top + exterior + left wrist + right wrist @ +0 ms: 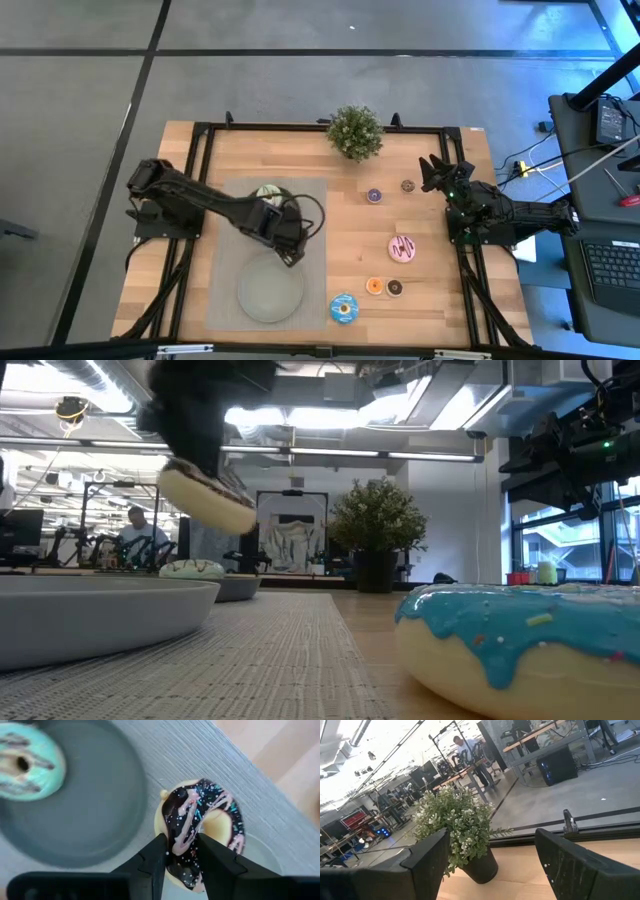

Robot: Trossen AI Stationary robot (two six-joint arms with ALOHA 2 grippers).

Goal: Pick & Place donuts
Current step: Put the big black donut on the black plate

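My left gripper [289,250] is shut on the chocolate-white donut [200,827], holding it over the grey mat [225,235] between the two grey plates. The green donut [268,192] lies flat on the far plate [95,800]. The near plate [270,290] lies just below the gripper. On the bare wood to the right lie the pink donut [402,247], the blue one [343,308], the mini purple [374,196], orange [374,286] and two dark brown ones [395,288], [407,185]. My right gripper [433,170] waits open at the right edge. My left gripper pinches one side of the donut's ring [182,855] between its two fingers, which come steeply from above and lie across the ring's band. One finger [156,857] is on the outer rim, and the other [212,857] is on the hole's side. The donut [210,500] hangs tilted, lifted clear of the mat and plates.
A small potted plant [354,131] stands at the table's far edge. The black frame rails [200,150] run along the table's sides. Bare wood lies between the mat and the loose donuts. A person sits far back in the room.
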